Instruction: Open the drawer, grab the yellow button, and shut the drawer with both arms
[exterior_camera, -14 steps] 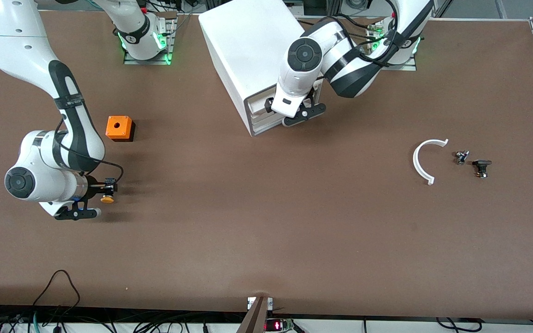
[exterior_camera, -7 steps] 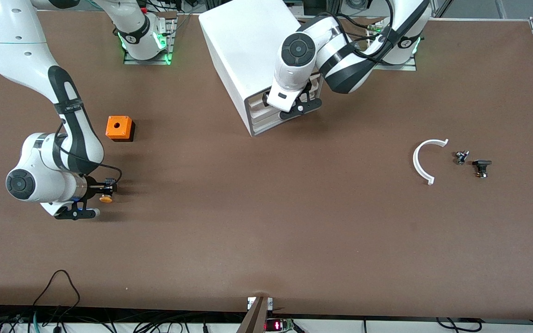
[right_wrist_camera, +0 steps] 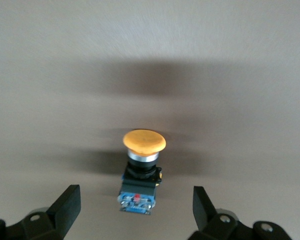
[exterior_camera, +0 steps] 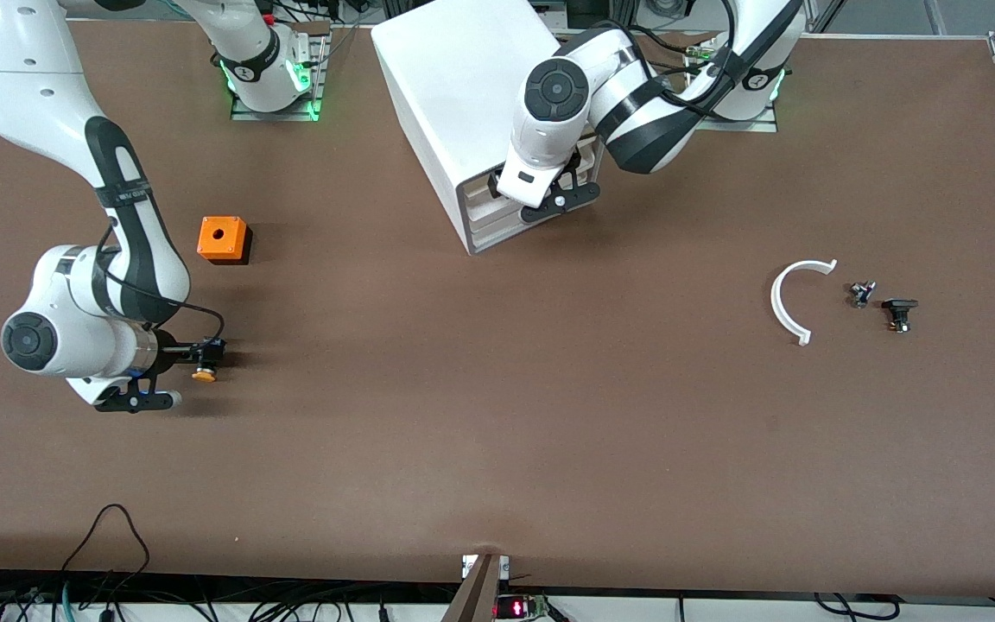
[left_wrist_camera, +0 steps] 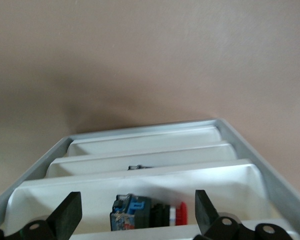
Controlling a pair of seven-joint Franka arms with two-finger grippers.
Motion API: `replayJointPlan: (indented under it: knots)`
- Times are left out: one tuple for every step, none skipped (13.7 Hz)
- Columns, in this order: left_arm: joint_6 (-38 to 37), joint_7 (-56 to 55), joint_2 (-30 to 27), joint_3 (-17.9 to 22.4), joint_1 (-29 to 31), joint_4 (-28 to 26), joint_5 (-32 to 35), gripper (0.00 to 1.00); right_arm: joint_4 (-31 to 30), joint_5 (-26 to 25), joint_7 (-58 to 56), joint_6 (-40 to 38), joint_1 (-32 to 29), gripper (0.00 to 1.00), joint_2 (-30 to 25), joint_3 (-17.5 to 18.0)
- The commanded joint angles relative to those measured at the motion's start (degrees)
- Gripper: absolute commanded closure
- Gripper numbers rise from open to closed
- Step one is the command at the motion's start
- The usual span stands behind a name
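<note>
The button has an orange cap and a black and blue body. It rests on the table at the right arm's end. In the right wrist view the button sits between the fingers, and neither touches it. My right gripper is open low around it. The white cabinet stands near the bases. My left gripper is open at the front of the top drawer. The drawer stands slightly out, with a blue, black and red part inside.
An orange cube with a hole sits farther from the front camera than the button. A white curved strip and two small dark parts lie toward the left arm's end. The two lower drawers are shut.
My left gripper has moved in toward the cabinet front, and the top drawer has gone further in. My right hand has opened. The button has shifted slightly.
</note>
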Motion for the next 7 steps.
replayJointPlan:
  knots:
    - [-2.4, 5.9, -1.5, -0.5, 5.1, 2.3, 1.7, 0.01, -1.1, 0.2, 0.4, -4.3, -0.1, 0.01, -7.0, 1.8]
    - [-4.3, 7.0, -1.8, -0.6, 6.3, 3.8, 2.9, 0.01, -1.1, 0.1, 0.4, -6.2, 0.5, 0.01, -9.2, 1.9]
    - [-7.9, 8.8, -2.2, -0.6, 7.2, 6.2, 5.8, 0.01, -1.1, 0.1, 0.4, -8.0, 0.8, 0.01, -11.3, 1.9]
    - [-12.0, 11.2, -2.2, -0.6, 7.3, 8.5, 9.3, 0.01, -1.1, 0.1, 0.4, -10.1, 1.0, 0.01, -13.4, 1.8]
    - [-15.4, 13.4, -2.2, -0.6, 7.4, 10.4, 11.9, 0.01, -1.1, 0.1, 0.6, -12.4, 1.1, 0.01, -15.5, 1.9]
    - [-17.6, 15.1, -2.4, -0.4, 7.8, 11.7, 13.6, 0.01, -1.1, -0.3, 1.9, -15.1, 1.1, 0.01, -17.6, 1.9]
    - [-19.6, 17.6, -2.6, -0.5, 8.9, 12.9, 14.4, 0.01, -1.1, -0.4, 2.3, -18.1, 1.3, 0.01, -19.7, 1.9]
